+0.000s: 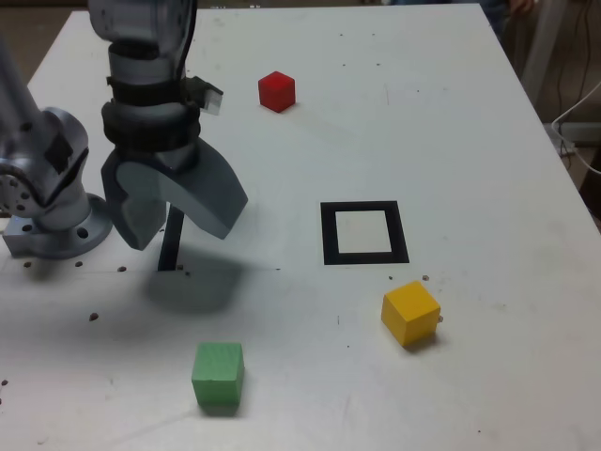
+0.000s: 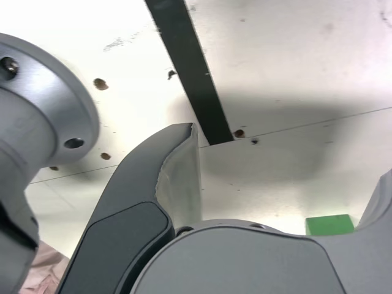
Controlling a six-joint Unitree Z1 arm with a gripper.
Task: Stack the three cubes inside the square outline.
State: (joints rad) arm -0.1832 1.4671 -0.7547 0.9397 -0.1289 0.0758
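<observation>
My gripper (image 1: 178, 224) hangs open over the white table at the exterior view's left, its grey jaws spread wide with nothing between them. The green cube (image 1: 218, 376) sits near the front edge, below and slightly right of the gripper; a corner of it shows in the wrist view (image 2: 329, 224). The yellow cube (image 1: 410, 313) rests just in front of the square outline (image 1: 364, 232), which holds nothing. The red cube (image 1: 277, 91) lies far back on the table. All three cubes stand apart.
The arm's grey base (image 1: 52, 221) is bolted at the exterior view's left edge. A thin black tape strip (image 1: 171, 242) (image 2: 190, 67) runs under the gripper. The table's right edge (image 1: 554, 141) borders cables and furniture.
</observation>
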